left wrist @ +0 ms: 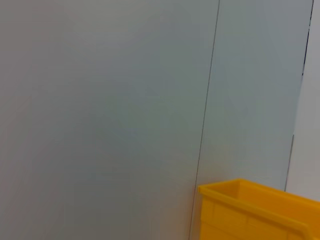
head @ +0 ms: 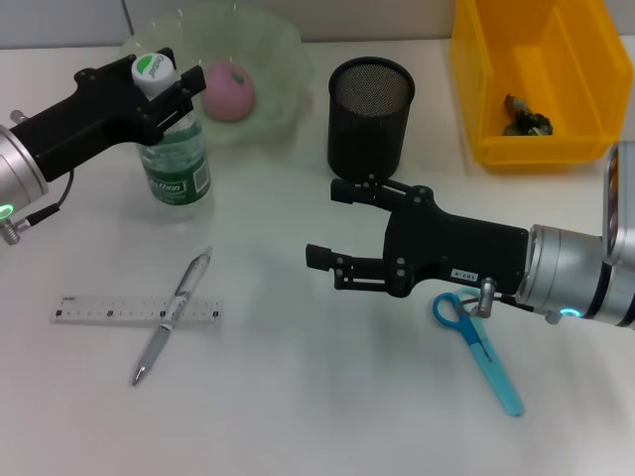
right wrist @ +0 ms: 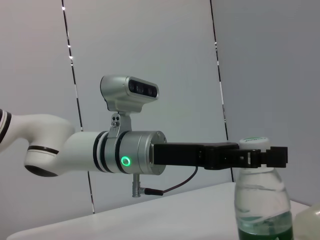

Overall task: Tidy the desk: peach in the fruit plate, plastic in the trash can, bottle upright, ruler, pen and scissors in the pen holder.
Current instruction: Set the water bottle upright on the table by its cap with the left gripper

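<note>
Two pincers were at work: the left pincer (head: 171, 87) was clamped on the neck of the upright bottle (head: 175, 159) beside the fruit plate (head: 278, 45) holding the peach (head: 229, 90); the right pincer (head: 337, 224), spread apart, hovered near the scissors (head: 479, 349) on the tabletop (head: 317, 416).

A white desk (head: 298, 416) spreads across the head view, meeting a pale grey panelled wall (left wrist: 100, 100) behind it. Thin dark vertical seams (right wrist: 70, 75) divide the wall panels, visible in both wrist views and running down toward the desk's far edge.
</note>
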`<move>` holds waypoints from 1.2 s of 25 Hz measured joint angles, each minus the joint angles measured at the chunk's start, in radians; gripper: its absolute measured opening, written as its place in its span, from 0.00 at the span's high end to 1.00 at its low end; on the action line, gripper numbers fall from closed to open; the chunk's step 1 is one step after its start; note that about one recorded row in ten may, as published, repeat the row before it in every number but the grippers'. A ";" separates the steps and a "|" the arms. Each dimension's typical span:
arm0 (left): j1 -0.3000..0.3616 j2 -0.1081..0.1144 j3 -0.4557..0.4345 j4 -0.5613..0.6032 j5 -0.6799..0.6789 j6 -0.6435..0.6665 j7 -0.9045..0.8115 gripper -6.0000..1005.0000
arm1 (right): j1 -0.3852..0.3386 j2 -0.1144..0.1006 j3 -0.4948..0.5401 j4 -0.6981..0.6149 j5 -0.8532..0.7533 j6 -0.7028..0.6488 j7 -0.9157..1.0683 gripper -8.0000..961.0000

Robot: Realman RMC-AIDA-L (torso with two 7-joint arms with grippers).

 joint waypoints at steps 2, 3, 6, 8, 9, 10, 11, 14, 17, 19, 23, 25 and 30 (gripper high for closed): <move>-0.003 0.000 0.000 -0.003 -0.003 -0.003 0.000 0.52 | 0.001 0.000 0.000 0.000 0.000 0.002 0.000 0.12; -0.004 0.000 0.000 -0.005 -0.005 -0.004 0.000 0.52 | 0.001 0.000 0.000 0.000 0.000 0.002 0.000 0.12; -0.008 0.000 0.000 -0.009 -0.009 -0.007 0.001 0.52 | 0.001 0.000 0.000 0.000 0.000 0.003 0.000 0.12; -0.009 0.000 0.002 -0.009 -0.010 -0.009 0.001 0.51 | 0.001 0.000 0.000 0.000 0.000 0.003 0.000 0.12; -0.009 0.000 0.004 -0.009 -0.010 -0.011 0.001 0.51 | 0.001 0.000 0.000 0.000 0.000 0.003 0.000 0.12; -0.010 0.000 0.006 -0.009 -0.010 -0.012 0.001 0.51 | 0.001 0.000 0.000 0.000 0.000 0.003 0.000 0.12; -0.011 0.001 0.007 -0.009 -0.010 -0.014 0.001 0.51 | 0.001 0.000 0.000 0.000 0.000 0.003 0.000 0.12; -0.013 0.001 0.007 -0.009 -0.011 -0.017 0.001 0.51 | 0.003 0.000 0.000 -0.001 0.000 0.003 0.000 0.12; -0.015 0.001 0.008 -0.009 -0.011 -0.026 0.001 0.50 | 0.005 0.000 0.000 -0.001 0.000 0.004 0.000 0.12; -0.016 0.002 0.008 -0.009 -0.011 -0.032 0.001 0.50 | 0.005 0.000 0.000 -0.001 0.000 0.005 0.000 0.12; -0.018 0.002 0.009 -0.010 -0.011 -0.035 0.001 0.49 | 0.006 0.000 0.000 -0.001 0.014 0.006 -0.005 0.11; -0.019 0.001 0.009 -0.010 -0.010 -0.035 0.001 0.48 | 0.006 0.000 0.000 0.000 0.019 0.006 -0.011 0.11; -0.020 0.002 0.009 -0.010 -0.009 -0.031 0.001 0.42 | 0.005 0.000 0.000 0.000 0.021 0.007 -0.014 0.11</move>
